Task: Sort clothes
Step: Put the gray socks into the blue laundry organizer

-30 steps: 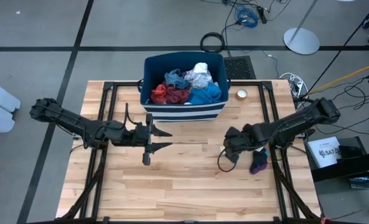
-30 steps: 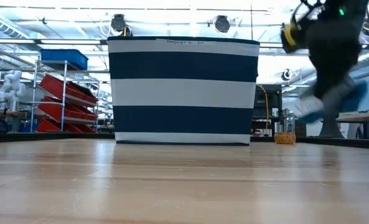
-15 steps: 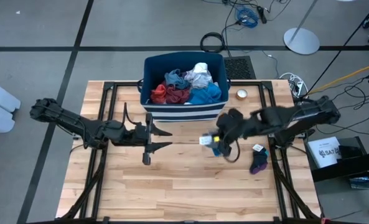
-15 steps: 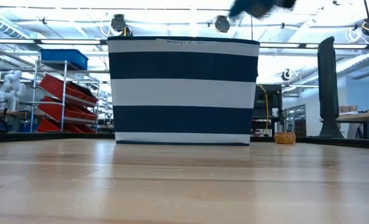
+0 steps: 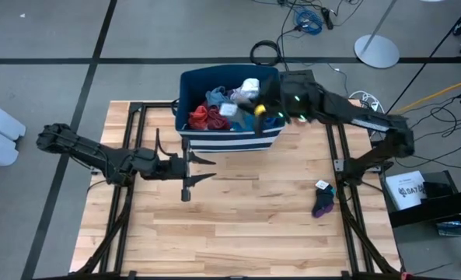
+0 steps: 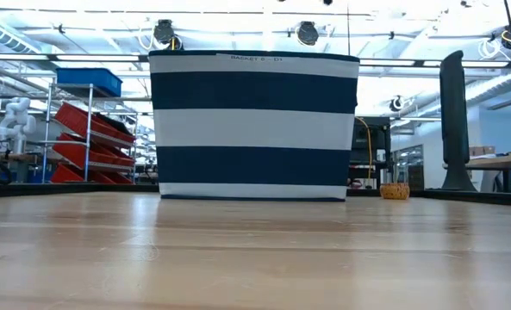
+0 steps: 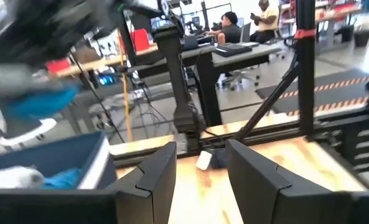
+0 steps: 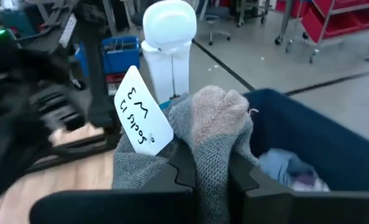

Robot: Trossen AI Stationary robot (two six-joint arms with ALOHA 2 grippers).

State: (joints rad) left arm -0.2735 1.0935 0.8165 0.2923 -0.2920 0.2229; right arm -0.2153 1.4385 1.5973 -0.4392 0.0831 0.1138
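My right gripper [image 8: 200, 171] is clamped on a grey sock [image 8: 215, 124] with a pinkish toe, the fabric bunched up between the two fingers; a white paper tag [image 8: 142, 118] with handwriting hangs off the sock beside them. From above, I see this gripper [image 5: 259, 109] over the right part of the navy striped bin [image 5: 232, 138], inside its rim, with the arm reaching in across the bin's right wall. Directly under and beside the held sock lie the other clothes in the bin [image 5: 224, 107]: red and maroon pieces toward the left wall, blue-grey and white ones in the middle, a bright blue piece on the right. The pile lies well below the rim, so I have free room beneath the gripper.

Well away from it, near the table's right edge, a small dark garment [image 5: 322, 204] with a white tag lies on the wood beside the frame rail.

My left gripper [image 5: 199, 169] hovers over the table in front of the bin, fingers apart with nothing between them. The wooden table [image 5: 246, 233] is bare planks between both arms and toward the near edge, which leaves wide space there.
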